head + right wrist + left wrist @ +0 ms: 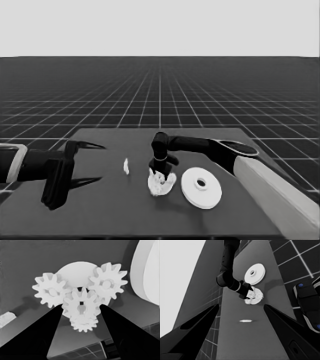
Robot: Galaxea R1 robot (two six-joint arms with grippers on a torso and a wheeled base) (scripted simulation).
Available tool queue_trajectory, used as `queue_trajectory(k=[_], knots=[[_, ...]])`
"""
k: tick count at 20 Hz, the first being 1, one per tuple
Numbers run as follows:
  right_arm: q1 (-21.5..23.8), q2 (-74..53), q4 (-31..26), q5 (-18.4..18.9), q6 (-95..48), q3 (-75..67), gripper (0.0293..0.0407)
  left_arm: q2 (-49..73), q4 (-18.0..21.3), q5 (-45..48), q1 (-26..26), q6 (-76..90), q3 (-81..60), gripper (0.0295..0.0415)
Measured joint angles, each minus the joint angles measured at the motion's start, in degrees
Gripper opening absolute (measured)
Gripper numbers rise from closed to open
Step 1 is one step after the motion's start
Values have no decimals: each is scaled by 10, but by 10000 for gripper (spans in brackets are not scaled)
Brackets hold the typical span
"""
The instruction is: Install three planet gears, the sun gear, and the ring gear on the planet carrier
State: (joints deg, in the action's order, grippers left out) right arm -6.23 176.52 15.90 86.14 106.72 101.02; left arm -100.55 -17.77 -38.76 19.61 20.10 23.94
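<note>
The left gripper (92, 162) waits spread wide over the table's (100, 215) left end, holding nothing. Just beyond it lies a thin white piece (126, 166). At centre the right gripper (81, 307) pinches the middle gear (81, 305) above the smaller round part (75, 272), three gears (51, 291) already seated around it. To seat this one well, I judge its teeth must mesh with all three neighbours before release. The larger round part (201, 187) lies just beside, to the right.

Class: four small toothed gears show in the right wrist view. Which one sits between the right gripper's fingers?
The middle gear, with the square centre hole, sits between the right gripper's fingers. Two gears flank it on the smaller round part; a fourth peeks out beneath it.
</note>
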Motion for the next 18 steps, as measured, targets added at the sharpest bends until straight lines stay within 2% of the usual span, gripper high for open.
queue_trajectory(k=[18], knots=[[0, 0, 0, 0, 108, 0, 309, 0, 0, 0, 0, 0, 0, 385]])
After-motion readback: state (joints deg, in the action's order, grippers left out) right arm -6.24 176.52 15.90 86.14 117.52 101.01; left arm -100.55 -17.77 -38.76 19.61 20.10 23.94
